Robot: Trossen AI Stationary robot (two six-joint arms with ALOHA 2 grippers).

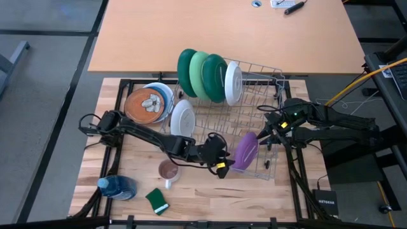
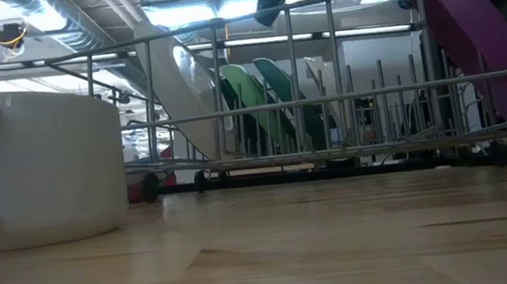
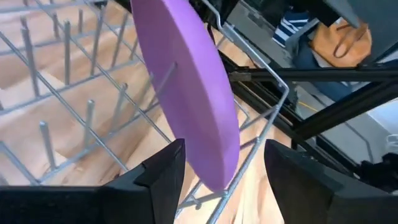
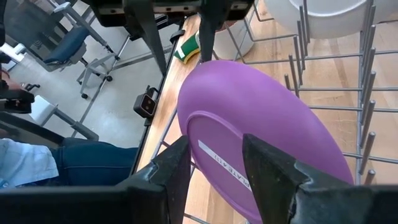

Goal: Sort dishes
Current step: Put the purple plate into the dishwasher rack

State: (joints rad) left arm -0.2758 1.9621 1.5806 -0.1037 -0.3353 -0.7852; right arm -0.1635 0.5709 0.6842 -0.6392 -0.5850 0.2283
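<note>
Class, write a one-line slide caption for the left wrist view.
Round purple plate standing on edge in the wire dish rack, between the left tool's open fingers.

The purple plate [image 3: 193, 87] has a smooth, matt plastic surface, with a pale label strip on its underside. The rack [image 1: 254, 114] is thin bare metal wire with a dull silver finish. The table [image 2: 276, 246] is light wood with visible grain and a faint sheen. The mug [image 2: 33, 164], at left in the low view, looks smooth and glossy. The fingers [image 4: 273, 168] are matt black.

place: probably lab/workshop | cues: exposed ceiling ducts [image 2: 53, 11], office chair [image 4: 68, 40], framed workbench [image 1: 210, 191]
</note>
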